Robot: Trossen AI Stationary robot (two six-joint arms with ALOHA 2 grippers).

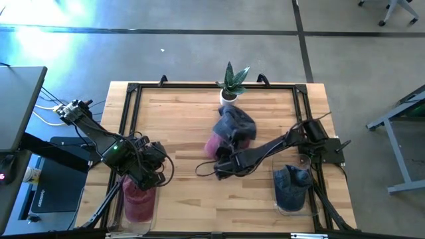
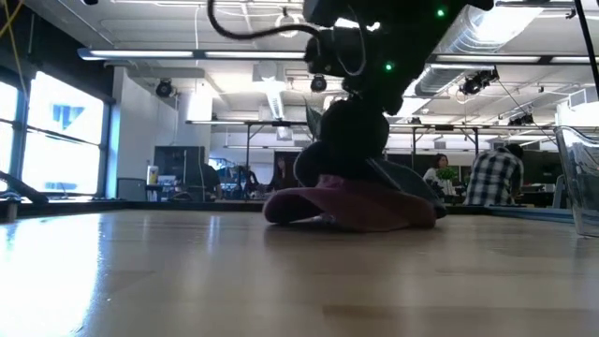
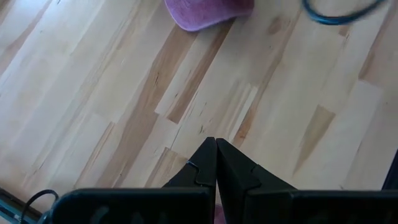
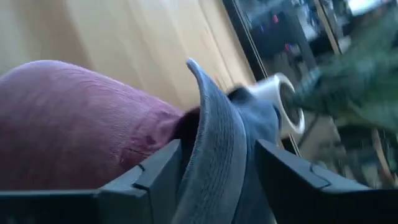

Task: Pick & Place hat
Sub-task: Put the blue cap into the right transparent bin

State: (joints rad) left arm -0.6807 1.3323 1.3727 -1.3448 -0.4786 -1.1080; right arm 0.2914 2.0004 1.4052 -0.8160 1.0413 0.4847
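Observation:
A dark blue hat [image 1: 238, 123] lies partly on top of a pink hat [image 1: 212, 145] in the middle of the table, just in front of a potted plant [image 1: 231, 83]. My right gripper [image 1: 226, 154] reaches in from the table's right and stands low at the hats' near side. It is open, with the blue hat's upturned brim [image 4: 217, 143] between its fingers and the pink hat [image 4: 74, 124] beside them. My left gripper [image 3: 216, 149] is shut on nothing and hovers at the near left [image 1: 149, 174] above bare wood. My right gripper has one finger [image 4: 155, 174] on either side of the blue hat's brim [image 4: 211, 124], coming from the near side and slanting down. Whether the fingers touch the brim cannot be told. The hat rests on the pink hat.
A clear bin [image 1: 138, 199] with pink hats stands at the near left. A second bin [image 1: 292, 189] with dark blue hats stands at the near right. The plant's white pot [image 4: 283, 93] is close behind the hats. Bare wood lies between the bins.

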